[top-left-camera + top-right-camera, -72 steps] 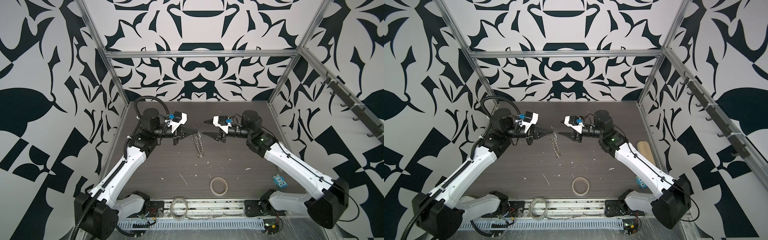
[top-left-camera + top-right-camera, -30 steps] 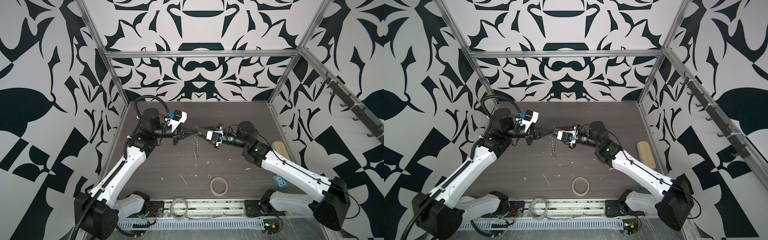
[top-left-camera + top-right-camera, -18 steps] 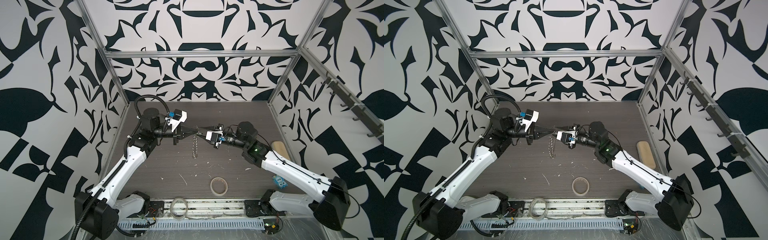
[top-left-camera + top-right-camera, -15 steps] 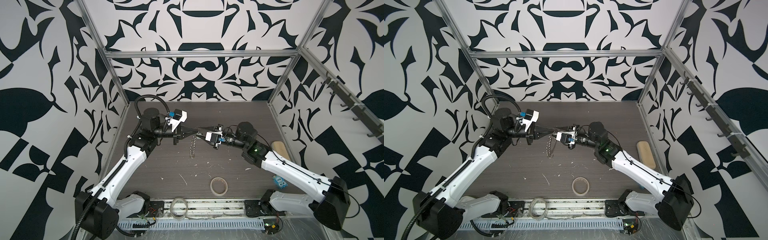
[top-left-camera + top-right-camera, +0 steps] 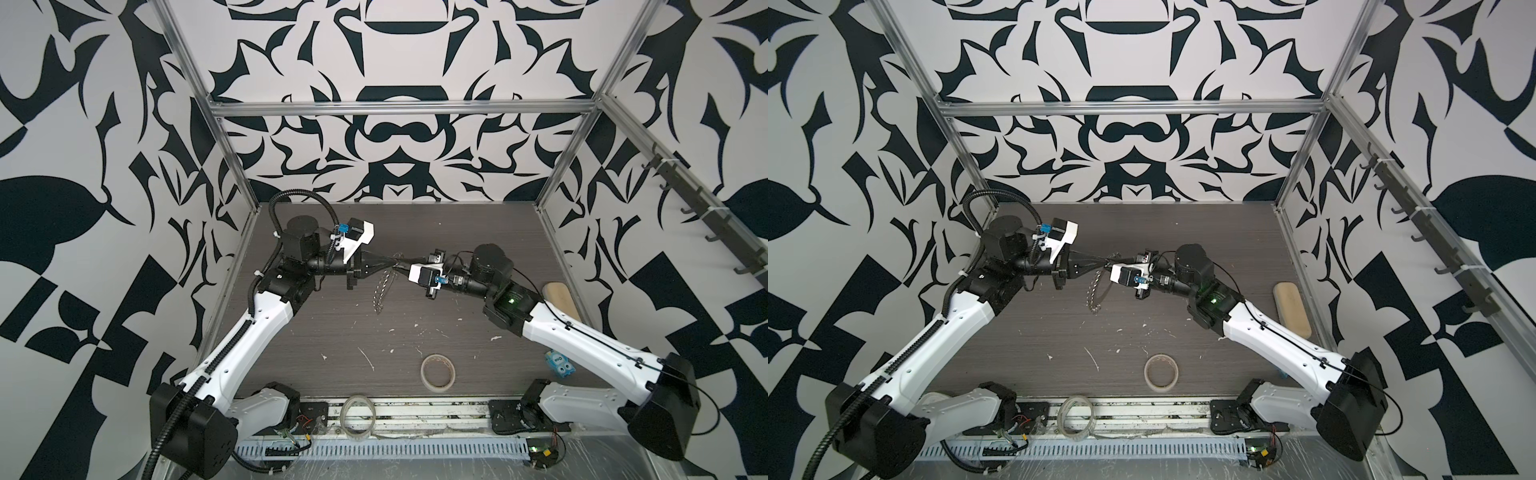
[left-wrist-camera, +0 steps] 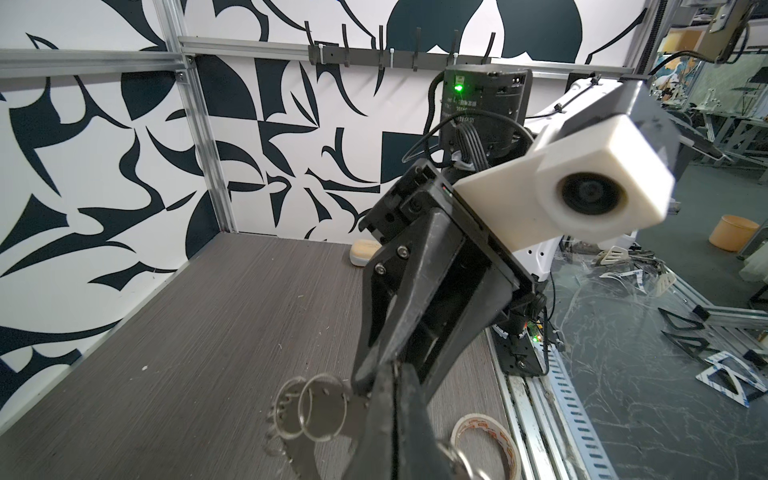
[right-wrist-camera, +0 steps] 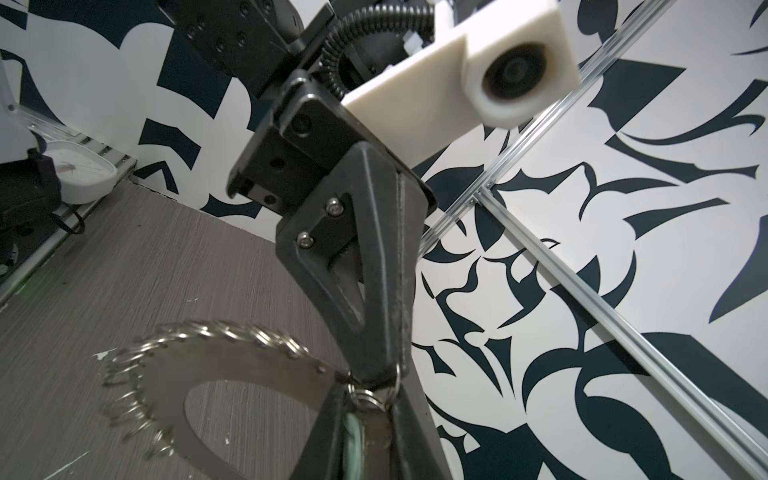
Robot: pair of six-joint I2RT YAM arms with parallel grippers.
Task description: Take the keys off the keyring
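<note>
Left end effector point(image 5: 394, 262) clamped on keyring point(image 5: 380, 293) top, up over mid tabletop point(image 5: 415, 232); loop hanging toward 6 o'clock. Right end effector point(image 5: 403, 266) touching from 3 o'clock, tips nearly together; cannot tell if gripping.

Black-and-white leaf-patterned wall panels point(image 5: 395, 137) close the cell on three sides in both top views; silver aluminium frame bars point(image 5: 399, 108) run along their joints and corners; a dark grey wood-grain tabletop point(image 5: 415, 226) forms the base, flecked with small white scraps; a dark rail of hooks point(image 5: 721, 218) is fixed to the right-hand wall; a white slotted cable duct point(image 5: 374, 449) lines the front edge; the left wrist view shows a dark marbled room floor point(image 6: 623, 374) beyond the front edge; the light is even.
</note>
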